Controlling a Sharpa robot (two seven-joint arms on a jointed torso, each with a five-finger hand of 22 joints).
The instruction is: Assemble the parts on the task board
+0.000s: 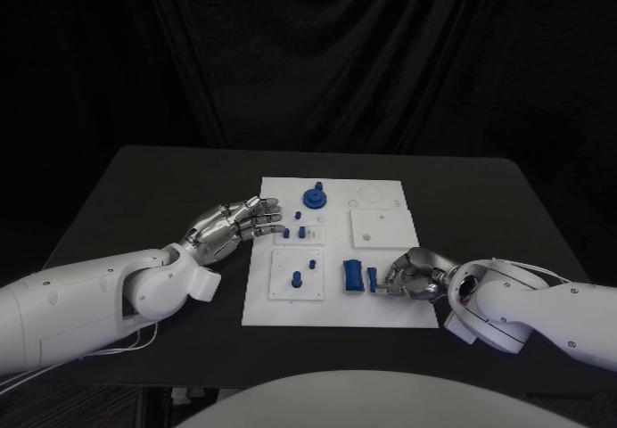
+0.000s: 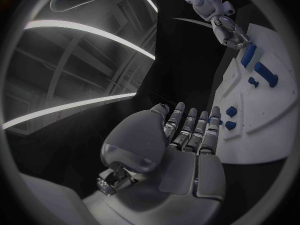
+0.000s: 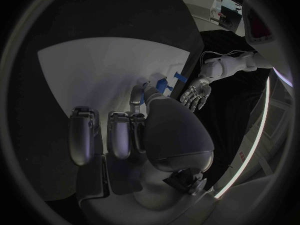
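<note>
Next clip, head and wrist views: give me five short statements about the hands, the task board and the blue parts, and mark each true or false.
1. The task board lies on a black table. True.
2. The left hand grips a blue part. False: it is open, fingers spread at the board's left edge, holding nothing.
3. The right hand is at the board's near right edge, beside the narrow blue part. True; whether it grips that part cannot be told.
4. The large blue block lies off the board on the table. False: it lies on the board.
5. The round blue part stands at the board's far side. True.
</note>
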